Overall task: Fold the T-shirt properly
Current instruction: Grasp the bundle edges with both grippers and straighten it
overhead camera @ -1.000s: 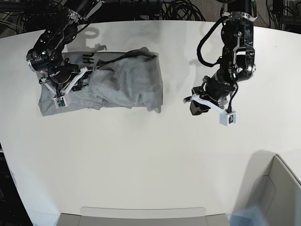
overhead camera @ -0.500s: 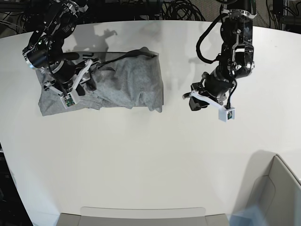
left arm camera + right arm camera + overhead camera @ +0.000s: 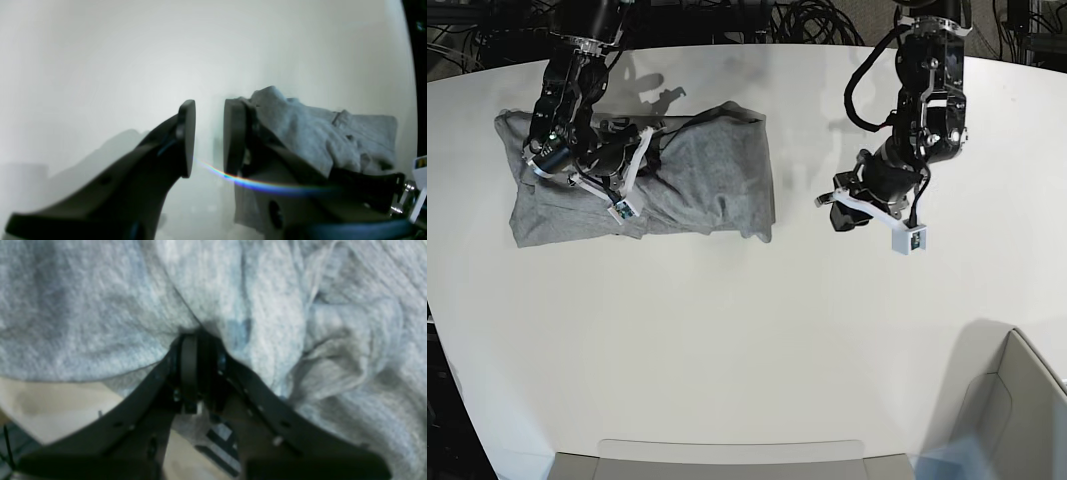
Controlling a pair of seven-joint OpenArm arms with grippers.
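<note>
The heather-grey T-shirt [image 3: 707, 180] lies crumpled on the left part of the white table [image 3: 747, 330], printed side showing. My right gripper [image 3: 640, 150] is pressed down into the T-shirt's middle-left. In the right wrist view its jaws [image 3: 201, 350] stand close together, pinching a fold of the grey cloth [image 3: 267, 306]. My left gripper [image 3: 835, 212] hovers over bare table to the right of the T-shirt. In the left wrist view it [image 3: 208, 140] stands open with nothing between its fingers, and the T-shirt [image 3: 317, 133] lies beyond them.
A grey bin [image 3: 1017, 410] stands at the front right corner. A flat grey tray edge [image 3: 727, 455] runs along the front. Black cables [image 3: 807, 20] pile up behind the table's far edge.
My right arm swung down and across the T-shirt, and its jaws opened, then closed on the cloth. The T-shirt's left part now reaches the far left. The left arm barely moved.
</note>
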